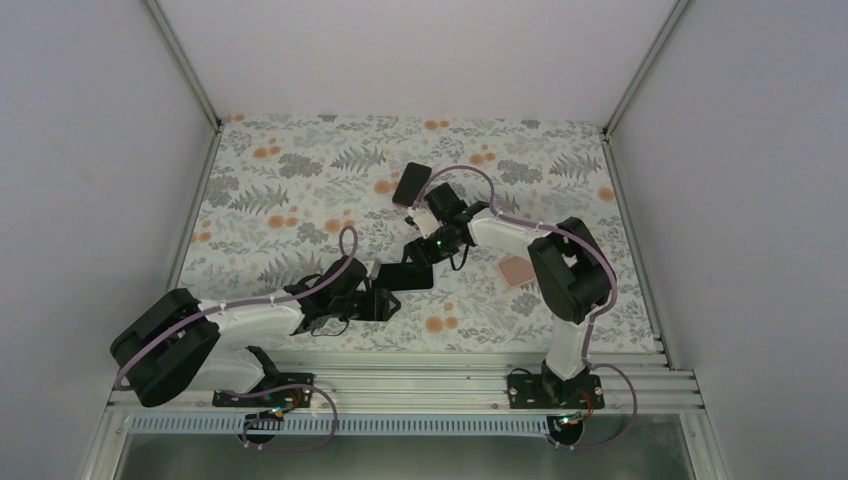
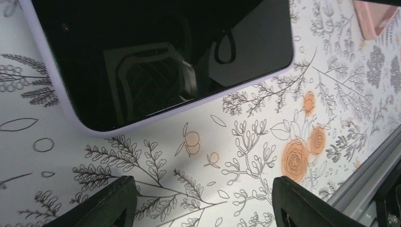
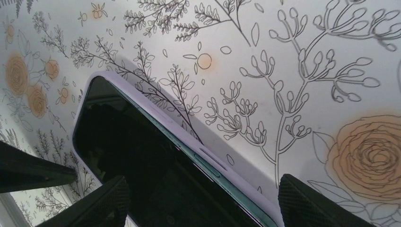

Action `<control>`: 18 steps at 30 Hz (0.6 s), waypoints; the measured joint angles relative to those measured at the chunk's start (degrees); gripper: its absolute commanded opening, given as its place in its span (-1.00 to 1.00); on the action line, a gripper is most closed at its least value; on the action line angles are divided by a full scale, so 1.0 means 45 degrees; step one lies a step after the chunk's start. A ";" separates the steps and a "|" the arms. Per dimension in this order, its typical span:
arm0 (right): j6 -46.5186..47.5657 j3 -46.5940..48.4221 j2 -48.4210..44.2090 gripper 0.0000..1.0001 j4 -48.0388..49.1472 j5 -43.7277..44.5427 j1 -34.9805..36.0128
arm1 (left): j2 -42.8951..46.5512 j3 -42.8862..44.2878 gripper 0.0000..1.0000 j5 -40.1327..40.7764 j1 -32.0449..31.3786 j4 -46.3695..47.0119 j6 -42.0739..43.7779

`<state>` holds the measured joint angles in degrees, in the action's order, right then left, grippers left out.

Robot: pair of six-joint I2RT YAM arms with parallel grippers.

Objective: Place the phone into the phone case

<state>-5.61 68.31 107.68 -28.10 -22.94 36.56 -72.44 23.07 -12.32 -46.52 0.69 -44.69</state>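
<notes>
A dark-screened phone (image 1: 405, 276) lies in a lilac case on the floral table, between my two grippers. In the right wrist view the phone (image 3: 137, 156) shows a teal side edge (image 3: 213, 166) that stands a little above the lilac case rim (image 3: 156, 108). My right gripper (image 3: 203, 189) is open, with its jaws straddling that long edge from just above. In the left wrist view the phone (image 2: 161, 52) and its lilac rim (image 2: 61, 101) lie just ahead of my left gripper (image 2: 201, 189), which is open and empty over bare table.
A second dark flat rectangle (image 1: 411, 184) lies further back, behind the right gripper (image 1: 420, 245). A small pink square object (image 1: 515, 270) lies right of the phone and shows in the left wrist view (image 2: 373, 16). The metal rail (image 1: 400, 385) runs along the near edge.
</notes>
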 measured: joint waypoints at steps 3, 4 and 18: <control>0.0005 -0.0185 0.0034 0.51 0.0170 -0.0204 0.0000 | -0.0622 0.0010 0.46 -0.0126 0.0000 0.0714 0.0015; 0.0005 -0.0340 0.0010 0.50 0.0262 -0.0277 0.0000 | -0.0801 0.0015 0.46 -0.0175 0.0005 0.1035 0.0015; -0.0801 -0.4532 -0.2963 0.34 0.1379 -0.1467 0.0219 | -0.1647 0.0345 0.55 -0.0801 0.1617 0.1914 0.0879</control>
<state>-9.21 47.92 94.35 -21.89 -29.54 37.54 -79.85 24.62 -15.92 -39.24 9.30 -40.73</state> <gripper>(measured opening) 0.677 0.772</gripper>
